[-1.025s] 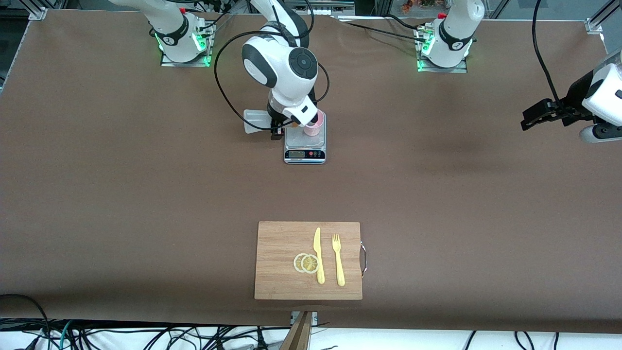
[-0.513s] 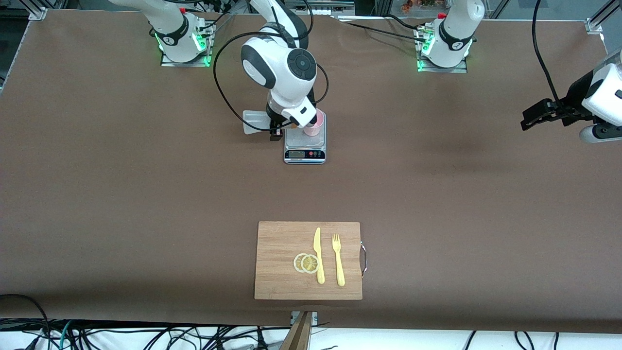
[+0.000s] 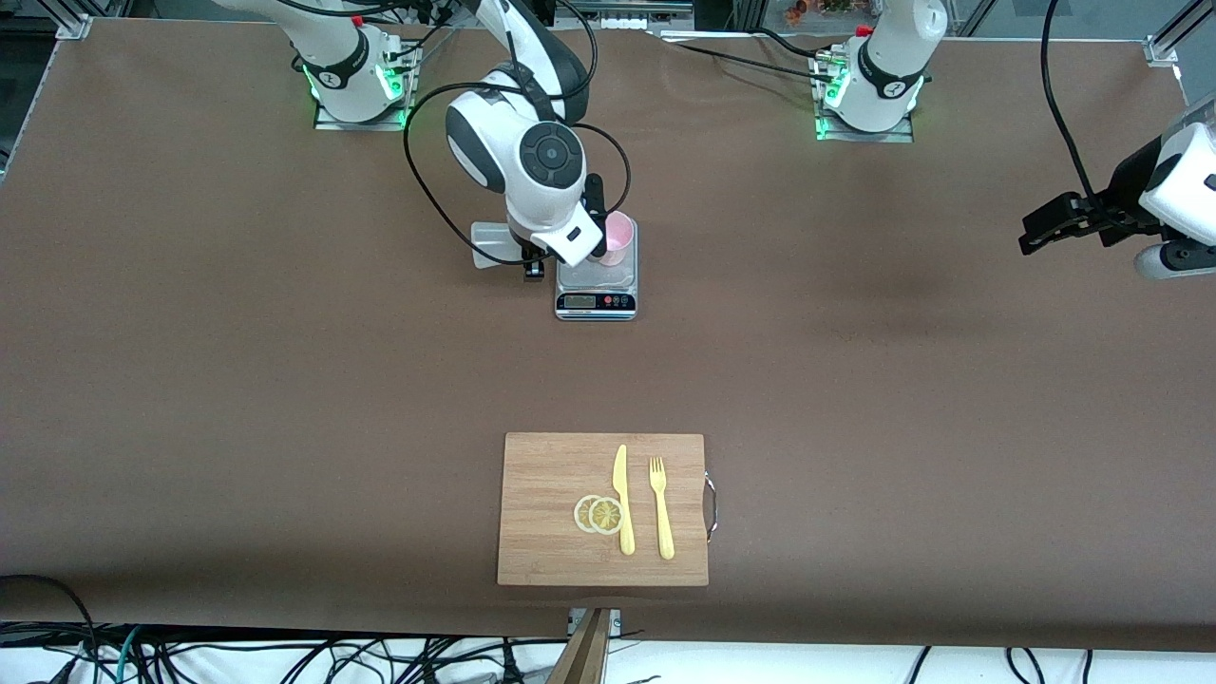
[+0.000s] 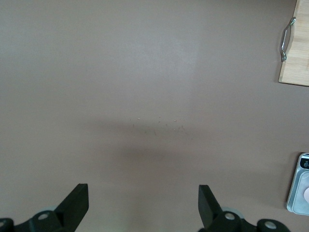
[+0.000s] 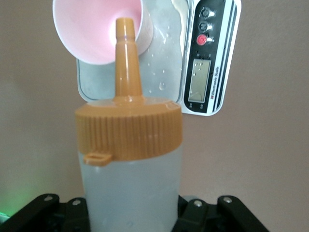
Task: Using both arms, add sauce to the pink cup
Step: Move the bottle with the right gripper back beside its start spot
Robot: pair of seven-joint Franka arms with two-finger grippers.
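Note:
The pink cup [image 3: 617, 237] [image 5: 94, 29] stands on the steel plate of a small scale [image 3: 596, 277] [image 5: 208, 58]. My right gripper [image 5: 131, 215] is shut on the sauce [image 5: 129, 159], a whitish squeeze bottle with an orange cap. In the right wrist view its nozzle [image 5: 126, 53] lines up with the cup's mouth. In the front view the right arm's wrist [image 3: 541, 185] hangs over the scale's edge and hides part of the bottle. My left gripper [image 3: 1045, 228] [image 4: 143, 208] waits open over bare table at the left arm's end.
Drops of liquid lie on the scale's plate [image 5: 164, 72]. Nearer the front camera sits a wooden cutting board [image 3: 551, 546] [image 4: 295, 63] with a yellow knife [image 3: 622, 503], a fork [image 3: 661, 508] and lemon slices [image 3: 598, 514].
The right arm's wrist has turned and shifted slightly toward the right arm's end, uncovering more of the cup's rim. The left arm has not moved.

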